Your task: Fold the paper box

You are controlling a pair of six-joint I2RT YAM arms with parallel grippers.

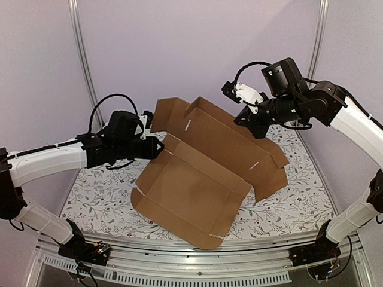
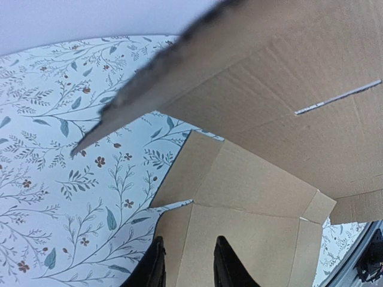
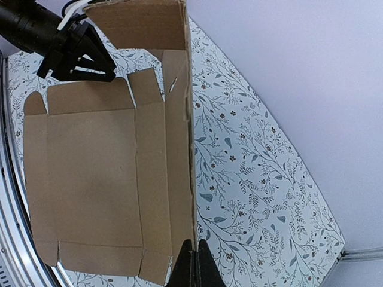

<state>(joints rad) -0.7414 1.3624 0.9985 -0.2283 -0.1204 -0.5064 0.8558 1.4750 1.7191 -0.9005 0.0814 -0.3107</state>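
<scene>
The paper box (image 1: pixel 191 191) is a brown die-cut cardboard sheet lying open on the floral tablecloth, with its rear panel (image 1: pixel 230 140) lifted and tilted up. My right gripper (image 1: pixel 251 122) is shut on the top edge of that raised panel; in the right wrist view the gripper (image 3: pixel 194 260) pinches the panel's thin edge (image 3: pixel 190 149). My left gripper (image 1: pixel 158 147) is open and empty at the sheet's left side, its fingers (image 2: pixel 157 266) hovering over a side flap (image 2: pixel 239 239). The raised panel (image 2: pixel 287 95) hangs overhead in the left wrist view.
The floral tablecloth (image 1: pixel 99 194) covers the table, bounded by lilac walls and a metal post (image 1: pixel 84 60). A rail (image 1: pixel 197 263) runs along the near edge. The left gripper (image 3: pixel 81 57) shows in the right wrist view beside the far flaps.
</scene>
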